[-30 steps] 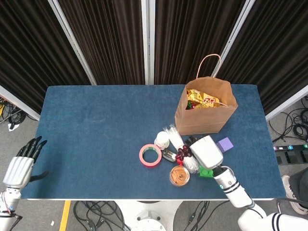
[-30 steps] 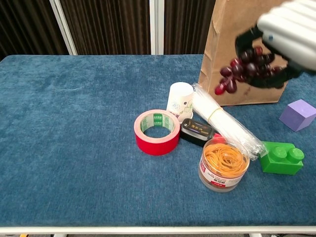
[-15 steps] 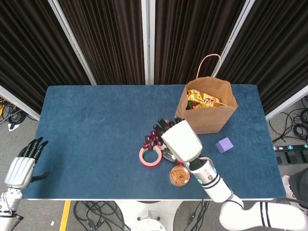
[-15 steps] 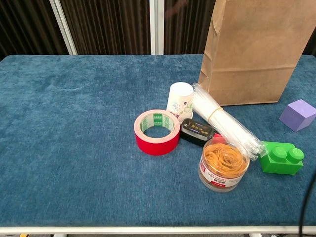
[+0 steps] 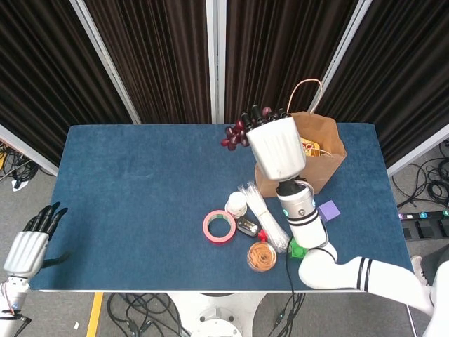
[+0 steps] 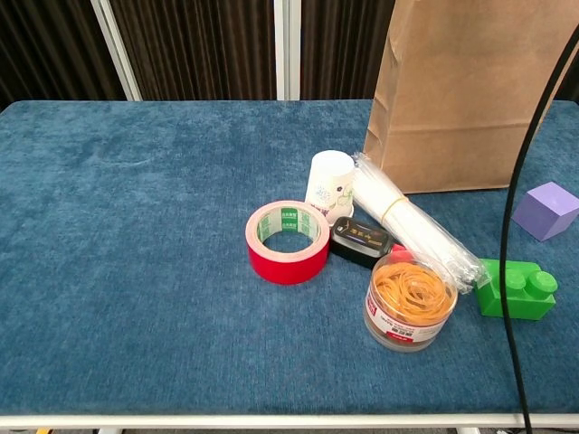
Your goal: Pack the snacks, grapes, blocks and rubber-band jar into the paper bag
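the right hand (image 5: 276,144) grips the grapes (image 5: 237,133) high, just left of the bag (image 5: 324,165) mouth. carry them right, over the opening, lower, then release. the left hand (image 5: 28,246) hangs spread and empty.

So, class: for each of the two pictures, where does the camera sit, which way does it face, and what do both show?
Head view: high above, looking down on the table; shows the right robot hand holding grapes by the paper bag, and the left robot hand.
Chest view: low at the table's near edge, facing forward; a black cable shows, but no hand.
Shared: bag, red tape, rubber-band jar.
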`<state>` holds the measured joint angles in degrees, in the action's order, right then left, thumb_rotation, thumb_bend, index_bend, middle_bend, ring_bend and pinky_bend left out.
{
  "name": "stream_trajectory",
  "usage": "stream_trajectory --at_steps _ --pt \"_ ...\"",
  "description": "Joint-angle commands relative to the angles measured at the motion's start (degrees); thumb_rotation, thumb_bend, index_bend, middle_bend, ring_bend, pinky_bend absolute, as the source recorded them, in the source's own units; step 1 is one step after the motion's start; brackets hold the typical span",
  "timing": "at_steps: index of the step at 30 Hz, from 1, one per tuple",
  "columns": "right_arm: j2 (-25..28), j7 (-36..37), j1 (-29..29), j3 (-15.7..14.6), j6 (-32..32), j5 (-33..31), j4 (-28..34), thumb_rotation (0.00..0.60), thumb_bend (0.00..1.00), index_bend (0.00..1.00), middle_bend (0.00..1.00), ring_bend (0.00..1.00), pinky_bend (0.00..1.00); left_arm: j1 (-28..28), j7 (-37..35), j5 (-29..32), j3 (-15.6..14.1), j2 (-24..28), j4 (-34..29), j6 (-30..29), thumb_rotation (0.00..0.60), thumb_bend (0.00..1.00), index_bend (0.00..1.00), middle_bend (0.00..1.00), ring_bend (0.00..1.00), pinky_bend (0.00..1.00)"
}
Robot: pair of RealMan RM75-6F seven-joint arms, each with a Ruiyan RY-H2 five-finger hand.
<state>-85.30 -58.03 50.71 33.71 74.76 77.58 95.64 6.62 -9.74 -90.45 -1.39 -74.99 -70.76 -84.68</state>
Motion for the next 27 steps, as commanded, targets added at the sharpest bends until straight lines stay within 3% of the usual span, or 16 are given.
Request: stream_trajectory --at_steps 1,13,24,27 --pt "0.78 -0.92 0.09 -0.46 0.87 -1.82 -3.98 0.600 0.28 0.73 0.62 0.87 0.88 0.03 -0.21 0.04 0.07 -0.03 0.26 0.01 0.600 0.11 0.12 0.12 0.02 0.21" --pt "2.39 -3.74 -0.33 -2.18 1.01 -10.48 -11.64 0.600 0.28 0.73 0.61 0.87 0.88 0.47 -0.13 0.54 0.27 0.03 0.31 1.17 0.600 0.11 0.12 0.12 0.02 0.21" --pt "3.31 -0.39 -1.54 -4.64 -0.82 -17.32 -13.91 0.600 0.27 0.73 0.60 0.87 0.88 0.35 0.06 0.55 0.09 0.05 0.40 1.25 0.600 0.11 0.12 0.12 0.02 0.21" --pt "3.28 1.19 -1.31 -5.04 -1.40 -18.26 -14.11 0.600 0.22 0.70 0.58 0.87 0.88 0.26 -0.11 0.46 -0.01 0.06 0.58 1.14 0.600 0.11 0.12 0.12 0.02 0.21"
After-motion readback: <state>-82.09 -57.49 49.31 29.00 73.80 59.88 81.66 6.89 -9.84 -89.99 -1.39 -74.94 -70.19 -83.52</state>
